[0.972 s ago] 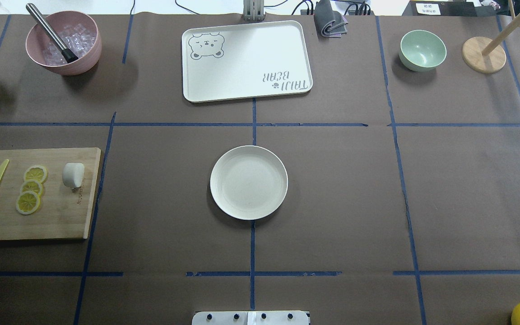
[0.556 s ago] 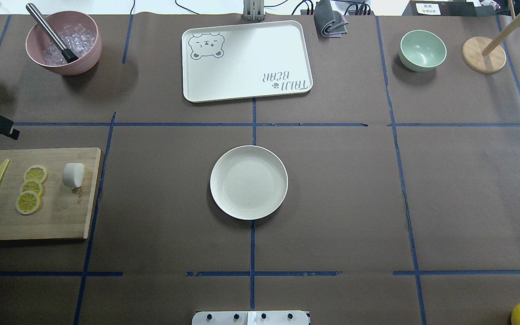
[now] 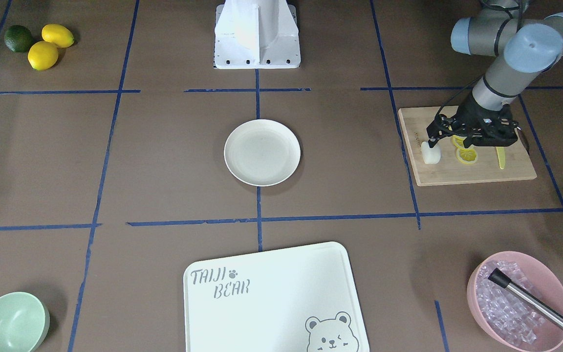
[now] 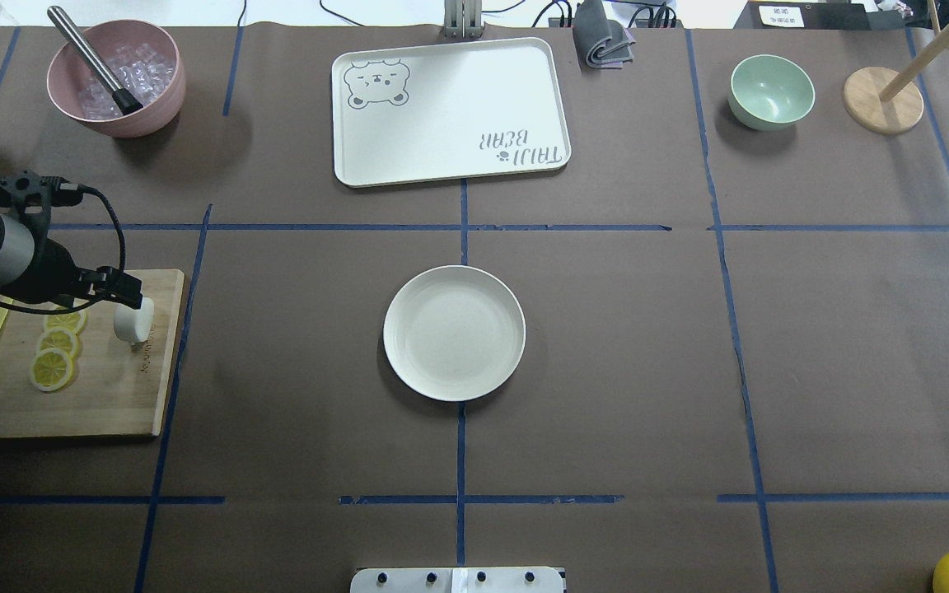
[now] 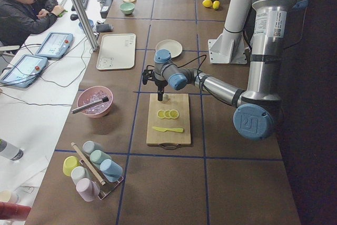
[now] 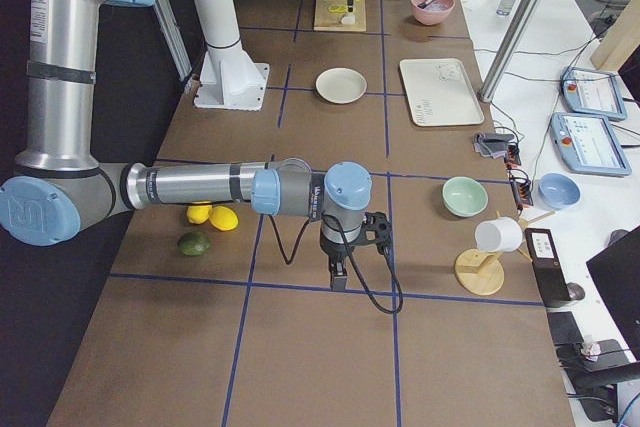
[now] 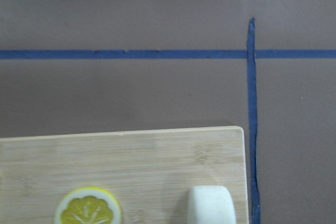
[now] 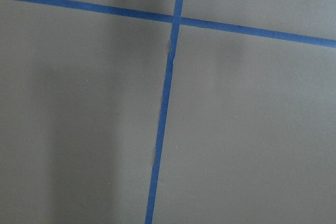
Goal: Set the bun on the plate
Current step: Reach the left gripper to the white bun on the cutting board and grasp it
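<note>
Over the cutting board [image 3: 457, 173], left gripper [image 3: 433, 141] sits just above the bun [image 3: 430, 153]

Front view: left arm bends down, lemon slices [image 3: 467, 155] lie beside the bun, and the plate [image 3: 262, 152] is well apart mid-table. Overhead: bun on the board's plate-side edge, can't tell the jaw gap. Right-side view: right gripper [image 6: 338, 272] high over the table, jaws unclear. Wrist view: bun's long axis unreadable.
</note>
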